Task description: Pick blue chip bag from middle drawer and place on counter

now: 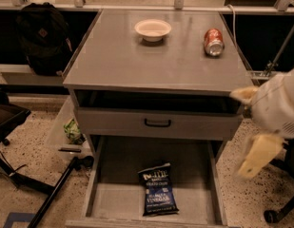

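Lettering on the blue chip bag is white; "VINEGAR" is just made out, the logo panel is not readable. The bag is laid flat on the middle drawer floor, near its front. The end effector is seen blurred and cut off at the right edge, outside the drawer, apart from the bag; it is open.

The drawer at bottom centre is open from above, only the bag on its floor; the counter front is free; the gripper, fingers spread, hangs at the right edge.
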You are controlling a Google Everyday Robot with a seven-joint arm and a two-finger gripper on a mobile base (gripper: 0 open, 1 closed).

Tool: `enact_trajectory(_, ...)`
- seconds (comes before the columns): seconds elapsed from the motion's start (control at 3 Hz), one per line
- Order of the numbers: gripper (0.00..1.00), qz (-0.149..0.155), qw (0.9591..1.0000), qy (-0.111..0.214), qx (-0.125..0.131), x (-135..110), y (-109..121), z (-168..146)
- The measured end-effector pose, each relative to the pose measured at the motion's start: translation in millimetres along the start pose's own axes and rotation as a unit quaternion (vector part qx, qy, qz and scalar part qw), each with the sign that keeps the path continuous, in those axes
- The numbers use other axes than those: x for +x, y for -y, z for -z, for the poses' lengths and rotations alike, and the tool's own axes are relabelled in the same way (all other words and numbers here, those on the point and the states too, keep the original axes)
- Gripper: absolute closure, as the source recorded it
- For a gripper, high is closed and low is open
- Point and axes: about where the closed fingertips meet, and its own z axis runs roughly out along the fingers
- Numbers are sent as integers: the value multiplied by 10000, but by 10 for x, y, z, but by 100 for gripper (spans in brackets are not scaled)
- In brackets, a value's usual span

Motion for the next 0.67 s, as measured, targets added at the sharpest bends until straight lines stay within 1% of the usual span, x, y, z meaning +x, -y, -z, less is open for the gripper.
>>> enact_trajectory(0.33,0,-206,9917,1028,-738,-40,-457,-1107)
enact_trajectory(0.67,0,-423,9732,1724,-1464,-80,-1047,-2234)
